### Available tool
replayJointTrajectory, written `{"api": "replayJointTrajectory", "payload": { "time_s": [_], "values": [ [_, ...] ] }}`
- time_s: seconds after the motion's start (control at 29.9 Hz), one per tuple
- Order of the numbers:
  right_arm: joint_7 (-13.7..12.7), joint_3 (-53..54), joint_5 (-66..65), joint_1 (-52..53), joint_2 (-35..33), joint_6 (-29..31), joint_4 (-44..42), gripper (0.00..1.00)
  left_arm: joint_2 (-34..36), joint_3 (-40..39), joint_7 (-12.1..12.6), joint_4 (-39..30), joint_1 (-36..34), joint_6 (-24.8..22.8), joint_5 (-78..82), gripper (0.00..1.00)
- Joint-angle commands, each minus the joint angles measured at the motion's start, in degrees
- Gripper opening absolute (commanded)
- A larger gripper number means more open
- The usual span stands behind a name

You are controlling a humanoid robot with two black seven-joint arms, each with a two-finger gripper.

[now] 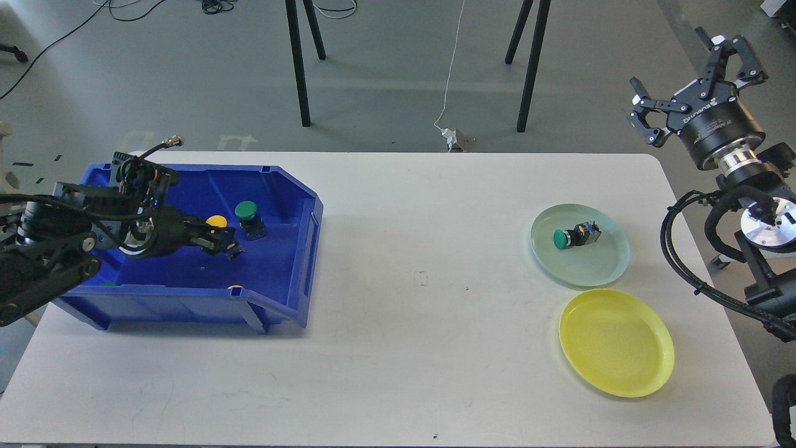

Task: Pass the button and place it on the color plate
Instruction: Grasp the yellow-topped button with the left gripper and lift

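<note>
While reaching low into the blue bin (pixel 186 292), left hand (pixel 225 242) clamped around yellow button (pixel 217 222); right hand (pixel 696 84) raised, fingers wide.

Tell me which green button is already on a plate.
The green button lying sideways on the pale green plate; the other green button stands in the blue bin.

A single head view looks forward and steeply down from above the near edge of the white table (pixel 398 298), taking in its whole top, both arms at the sides, and grey floor (pixel 385 68) beyond.
</note>
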Motion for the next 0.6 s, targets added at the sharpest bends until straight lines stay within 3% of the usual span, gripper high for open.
{"api": "replayJointTrajectory", "payload": {
  "time_s": [0.0,0.13,0.3,0.47,0.57],
  "values": [
    [0.00,0.07,0.00,0.00,-0.09,0.05,0.00,0.99,5.03,-0.73,-0.32,-7.21,-4.19,-1.72,-0.23,0.37],
    [-0.09,0.07,0.09,-0.70,-0.79,0.49,0.36,0.99,9.35,-5.73,-0.67,-11.97,-6.85,-2.07,-3.47,0.38],
    [-0.71,-0.28,0.00,-0.88,-2.54,0.05,0.53,0.99,7.87,-14.00,0.21,-11.89,-6.76,-4.24,-14.19,0.38],
    [-1.14,-0.37,0.00,-1.75,-4.48,-0.21,2.37,0.99,-4.16,-19.45,1.00,-10.05,-6.76,-4.24,-17.37,0.37],
    [-1.23,-1.16,0.00,-6.57,-5.10,-1.79,9.38,0.99,-10.75,-21.39,0.91,-7.15,-6.06,0.63,-17.37,0.37]
  ]
}}
